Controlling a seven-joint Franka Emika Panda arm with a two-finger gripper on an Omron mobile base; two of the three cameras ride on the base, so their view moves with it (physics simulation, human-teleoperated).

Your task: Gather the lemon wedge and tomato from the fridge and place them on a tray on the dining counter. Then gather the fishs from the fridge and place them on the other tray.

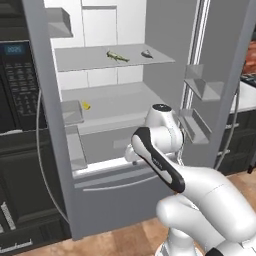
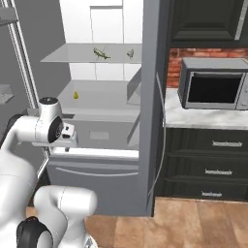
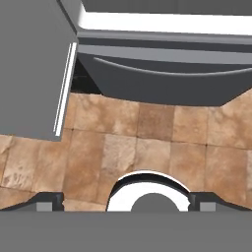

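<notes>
Early in the job, by the look of it: lemon wedge lying on the middle shelf of the open fridge, near its left edge, a small bright yellow crescent with a matte rind. No sign of the tomato in these views, so cannot say where it sits. Two fish on the upper shelf, well apart: olive-tan fish slim and ragged in outline, grey-silver fish a small dull wedge toward the right end. Nothing lifted yet; both gatherings and both tray placements left to do, as far as can be judged.

Fridge interior plain white, flat panelled back wall, smooth pale grey shelves, boxy grey bins on the inside of the right door. Outer shell brushed grey steel, with a long curved handle across the bottom drawer.

Gripper spread as wide as it goes, holding nothing, aimed down at the mottled tan stone floor tiles in front of the drawer; dark finger tips just poking up at the bottom of the hand view. White glossy arm folded low before the fridge.

Beside the fridge, a dark-cabinet counter with a marbled pale top and a steel microwave against red brick
</notes>
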